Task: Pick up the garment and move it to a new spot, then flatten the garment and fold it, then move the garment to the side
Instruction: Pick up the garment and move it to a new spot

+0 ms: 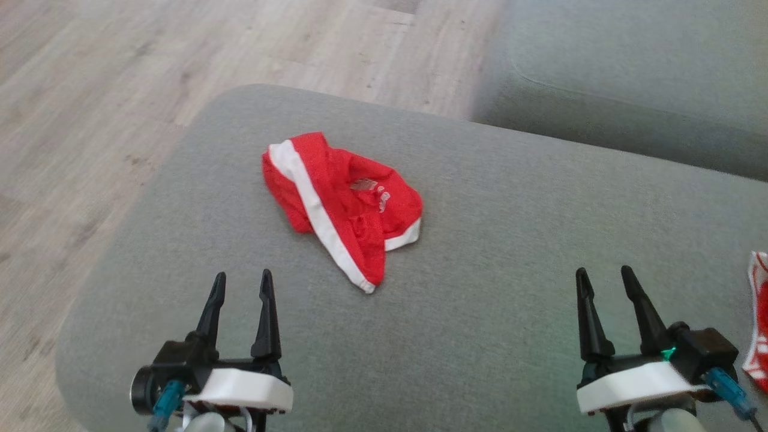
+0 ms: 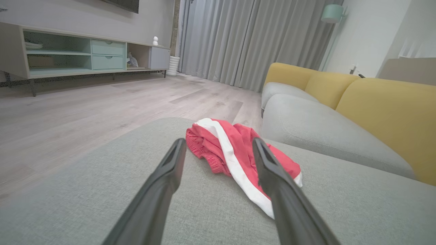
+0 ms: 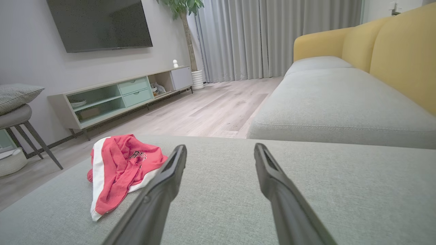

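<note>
Garment [image 1: 342, 204], red with a white stripe, lies crumpled on a grey cushion [image 1: 510, 252], toward its far left corner, in the head view. Left gripper [image 1: 243, 273] and right gripper [image 1: 603, 269] sit by the near edge, fingers spread wide, holding nothing. Another red-and-white cloth [image 1: 757, 324] peeks in at the right edge.

Left wrist view: the garment [image 2: 238, 146] lies just beyond the spread, empty fingers. A low cabinet [image 2: 92, 54] stands across the floor; one open shelf holds what look like dishes [image 2: 33, 45].

Right wrist view: the garment [image 3: 119, 170] lies left of the empty fingers. A pale basket [image 3: 10, 163] stands on the floor, contents hidden.
</note>
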### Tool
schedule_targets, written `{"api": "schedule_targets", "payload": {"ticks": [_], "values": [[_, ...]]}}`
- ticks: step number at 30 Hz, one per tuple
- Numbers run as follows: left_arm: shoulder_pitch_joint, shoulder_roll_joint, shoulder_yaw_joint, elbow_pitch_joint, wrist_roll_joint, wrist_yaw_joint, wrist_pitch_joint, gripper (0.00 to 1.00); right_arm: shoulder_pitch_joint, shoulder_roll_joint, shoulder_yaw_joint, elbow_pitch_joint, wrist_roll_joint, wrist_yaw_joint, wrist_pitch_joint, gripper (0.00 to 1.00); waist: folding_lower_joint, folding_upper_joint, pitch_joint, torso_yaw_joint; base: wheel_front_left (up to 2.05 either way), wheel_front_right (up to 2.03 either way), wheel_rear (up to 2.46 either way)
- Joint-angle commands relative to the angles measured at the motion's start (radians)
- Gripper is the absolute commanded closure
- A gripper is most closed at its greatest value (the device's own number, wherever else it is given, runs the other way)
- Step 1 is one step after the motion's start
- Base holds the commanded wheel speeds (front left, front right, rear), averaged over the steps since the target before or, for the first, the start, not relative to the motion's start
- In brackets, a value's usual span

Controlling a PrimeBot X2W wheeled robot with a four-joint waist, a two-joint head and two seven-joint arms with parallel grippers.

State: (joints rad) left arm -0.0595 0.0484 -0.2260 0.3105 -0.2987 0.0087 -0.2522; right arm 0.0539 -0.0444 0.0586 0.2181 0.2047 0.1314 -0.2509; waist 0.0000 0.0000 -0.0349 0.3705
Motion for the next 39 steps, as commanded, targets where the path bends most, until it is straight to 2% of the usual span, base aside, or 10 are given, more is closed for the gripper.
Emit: {"api": "schedule_targets", "payload": {"ticks": [1,9,17,21,27,39], "values": [[-0.033,0.002,0.033,-0.029,0.006,-0.001,-0.01,0.0,-0.019,-0.006,0.025,-0.031,0.006,-0.001,-0.011,0.0,0.0,0.0,-0.008,0.024,0.0,0.0,0.0],[-0.023,0.002,0.036,-0.017,0.007,-0.013,-0.01,0.0,-0.017,-0.006,0.047,-0.028,0.008,-0.001,-0.011,0.0,0.0,0.0,-0.016,0.046,0.0,0.0,0.0],[-0.079,0.018,0.037,0.061,0.033,-0.068,-0.005,0.0,-0.027,-0.006,0.035,-0.028,0.004,-0.001,-0.011,0.0,0.0,0.0,0.019,-0.014,0.0,0.0,0.0],[-0.175,0.028,-0.005,0.133,0.031,-0.102,0.059,0.0,-0.044,-0.006,0.029,-0.033,-0.011,-0.001,-0.011,0.0,0.0,0.0,0.069,-0.057,0.0,0.0,0.0],[-0.316,0.032,-0.042,0.28,-0.037,-0.129,0.26,0.0,-0.078,-0.006,0.015,-0.038,-0.033,-0.001,-0.011,0.0,0.0,0.0,0.151,-0.118,0.0,0.0,0.0],[-0.448,0.037,-0.092,0.459,-0.127,-0.138,0.377,0.0,-0.131,-0.006,0.022,-0.041,-0.035,-0.001,-0.011,0.0,0.0,0.0,0.237,-0.187,0.0,0.0,0.0]]}}
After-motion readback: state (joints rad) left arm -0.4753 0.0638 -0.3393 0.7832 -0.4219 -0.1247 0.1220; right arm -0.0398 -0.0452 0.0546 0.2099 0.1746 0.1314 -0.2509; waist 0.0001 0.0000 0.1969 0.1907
